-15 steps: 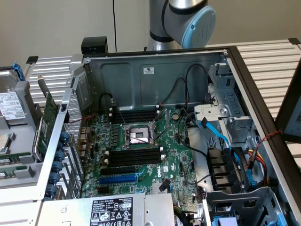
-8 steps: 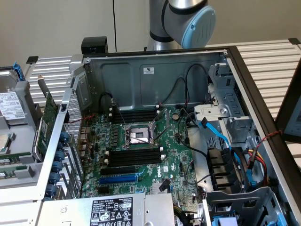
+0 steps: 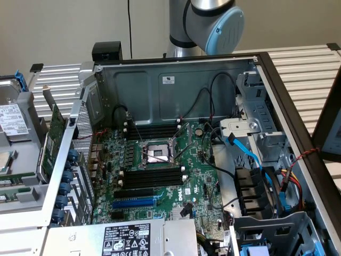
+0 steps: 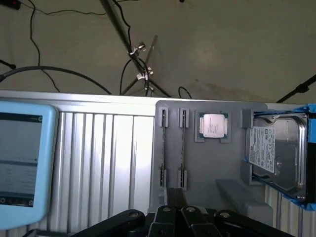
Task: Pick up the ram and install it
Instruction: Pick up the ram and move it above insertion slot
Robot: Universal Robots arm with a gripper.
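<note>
The ram (image 4: 183, 148) stands on edge as a thin dark strip in clips on a grey holder tray (image 4: 217, 168); a second like strip (image 4: 163, 148) sits beside it. My gripper (image 4: 177, 212) hovers above the tray's near end, close to those strips, shut with nothing between its black fingers. In the exterior view the arm's joint (image 3: 213, 21) rises behind the open computer case (image 3: 176, 80). On the motherboard (image 3: 160, 160), empty black memory slots (image 3: 152, 177) lie on both sides of the CPU socket (image 3: 155, 153).
The tray also holds a CPU chip (image 4: 213, 126) and a hard drive (image 4: 276, 153). A light-blue pendant (image 4: 19, 158) lies on the ribbed table (image 4: 103, 163). Green expansion cards (image 3: 53, 133) stand outside the case's left wall. Cables (image 3: 250, 154) and drive bays crowd the case's right side.
</note>
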